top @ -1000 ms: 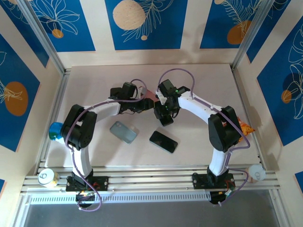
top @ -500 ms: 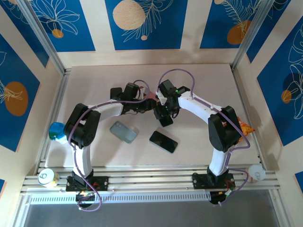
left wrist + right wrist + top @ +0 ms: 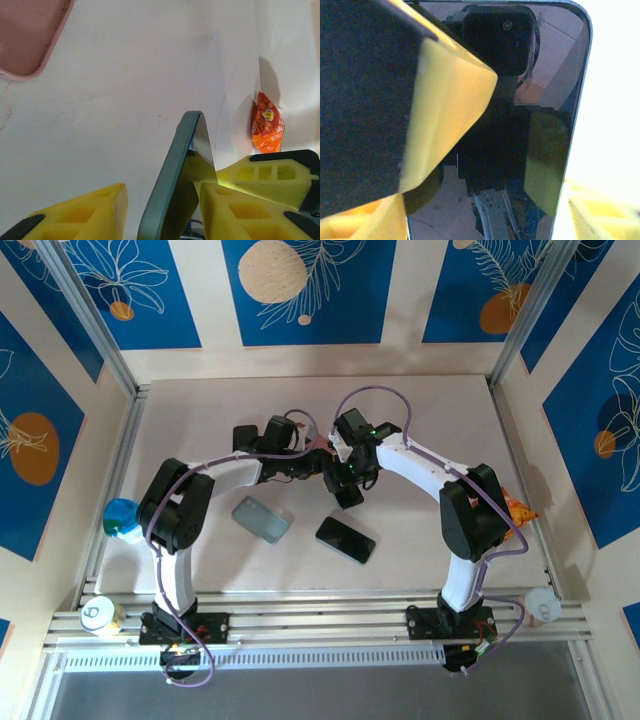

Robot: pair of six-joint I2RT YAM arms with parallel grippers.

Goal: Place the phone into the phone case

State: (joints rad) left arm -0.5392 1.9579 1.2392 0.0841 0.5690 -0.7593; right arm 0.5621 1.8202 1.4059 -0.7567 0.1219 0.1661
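My right gripper (image 3: 346,478) is shut on a phone (image 3: 540,90) with a glossy dark screen, held upright on its edge above mid-table. The right wrist view has that gripper (image 3: 482,215) spanning the screen. The phone's grey-green rim (image 3: 172,175) stands between the fingers of my left gripper (image 3: 162,192), which is open. There is a clear gap on its left side, and its right finger (image 3: 235,210) is close against the phone. A pink piece with a raised rim (image 3: 27,35), perhaps the phone case, lies just beyond. I cannot tell whether the held phone sits in a case.
A grey-blue phone-shaped slab (image 3: 260,518) and a black phone (image 3: 345,539) lie flat near the front. An orange snack bag (image 3: 520,508) sits at the right edge, a blue object (image 3: 118,517) at the left, and a can (image 3: 100,615) on the front rail.
My left gripper has slid right to meet the right gripper, and its jaws have narrowed around the upright phone. The right arm has hardly moved.
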